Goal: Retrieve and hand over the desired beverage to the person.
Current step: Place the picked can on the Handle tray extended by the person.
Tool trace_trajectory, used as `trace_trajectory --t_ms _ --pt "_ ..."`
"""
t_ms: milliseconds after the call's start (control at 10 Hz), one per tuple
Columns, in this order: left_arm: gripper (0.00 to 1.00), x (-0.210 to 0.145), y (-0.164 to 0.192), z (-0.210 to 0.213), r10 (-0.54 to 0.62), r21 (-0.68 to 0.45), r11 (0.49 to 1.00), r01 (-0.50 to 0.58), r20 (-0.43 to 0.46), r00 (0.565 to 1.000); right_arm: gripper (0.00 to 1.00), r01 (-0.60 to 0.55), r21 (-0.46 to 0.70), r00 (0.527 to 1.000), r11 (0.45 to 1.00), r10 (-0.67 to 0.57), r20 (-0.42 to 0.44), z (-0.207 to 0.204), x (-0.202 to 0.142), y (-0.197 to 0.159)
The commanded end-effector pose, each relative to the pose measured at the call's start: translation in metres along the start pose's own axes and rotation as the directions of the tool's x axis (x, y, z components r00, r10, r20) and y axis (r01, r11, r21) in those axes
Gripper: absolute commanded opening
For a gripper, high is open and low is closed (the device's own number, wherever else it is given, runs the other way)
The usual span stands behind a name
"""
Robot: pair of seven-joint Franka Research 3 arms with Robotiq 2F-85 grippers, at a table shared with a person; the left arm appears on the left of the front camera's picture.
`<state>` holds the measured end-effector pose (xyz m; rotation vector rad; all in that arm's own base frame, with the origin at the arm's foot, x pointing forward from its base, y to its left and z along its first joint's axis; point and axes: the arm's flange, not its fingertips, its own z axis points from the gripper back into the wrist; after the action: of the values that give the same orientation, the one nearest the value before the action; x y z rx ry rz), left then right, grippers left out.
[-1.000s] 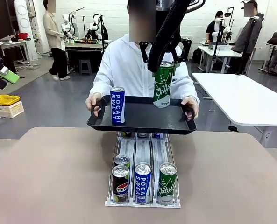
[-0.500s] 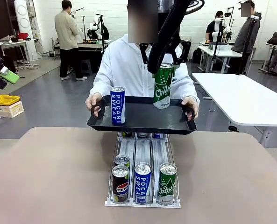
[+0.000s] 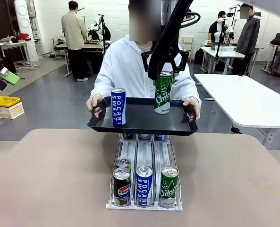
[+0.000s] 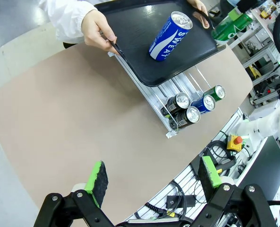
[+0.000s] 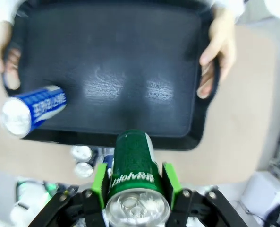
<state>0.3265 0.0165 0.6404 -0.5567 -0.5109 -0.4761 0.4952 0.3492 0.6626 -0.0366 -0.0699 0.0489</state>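
A person (image 3: pixel 130 71) in a white hooded jacket holds a black tray (image 3: pixel 140 124) with both hands across the table. A blue Pocari Sweat can (image 3: pixel 118 107) stands upright on the tray's left part. My right gripper (image 3: pixel 164 71) is shut on a green Chilsung can (image 3: pixel 163 92), held upright with its base just above or on the tray's right part. From the right wrist, the green can (image 5: pixel 133 175) sits between the green pads (image 5: pixel 99 184) over the tray (image 5: pixel 116 61). My left gripper (image 4: pixel 151 177) hangs open high above the table, holding nothing.
A white can rack (image 3: pixel 144 175) on the brown table (image 3: pixel 45 179) holds a Pepsi can (image 3: pixel 122 187), a Pocari can (image 3: pixel 144 185) and a green can (image 3: pixel 168 186) at its front. A white table (image 3: pixel 243 101) stands at the right. Other people move about far behind.
My right gripper has lowered the green can toward the tray and shifted it slightly left. The tray and the blue can have stayed put. A person in the background has walked right.
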Motion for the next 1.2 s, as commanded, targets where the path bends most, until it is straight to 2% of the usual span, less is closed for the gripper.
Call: trace_trajectory --t_ms 0,500,1100 --pt "1.00 0.000 0.001 0.000 -0.005 -0.010 1.000 0.005 0.006 1.000 0.57 -0.028 -0.013 1.000 1.000 0.028 0.010 0.013 0.026 0.007" --pt "1.00 0.000 0.001 0.000 -0.005 -0.010 1.000 0.005 0.006 1.000 0.57 -0.054 0.008 0.998 0.999 0.053 0.035 -0.020 0.065 0.014" --pt "1.00 0.000 0.001 0.000 -0.005 -0.010 1.000 0.005 0.006 1.000 0.57 -0.082 0.009 0.997 0.997 0.082 0.004 -0.057 0.078 0.024"
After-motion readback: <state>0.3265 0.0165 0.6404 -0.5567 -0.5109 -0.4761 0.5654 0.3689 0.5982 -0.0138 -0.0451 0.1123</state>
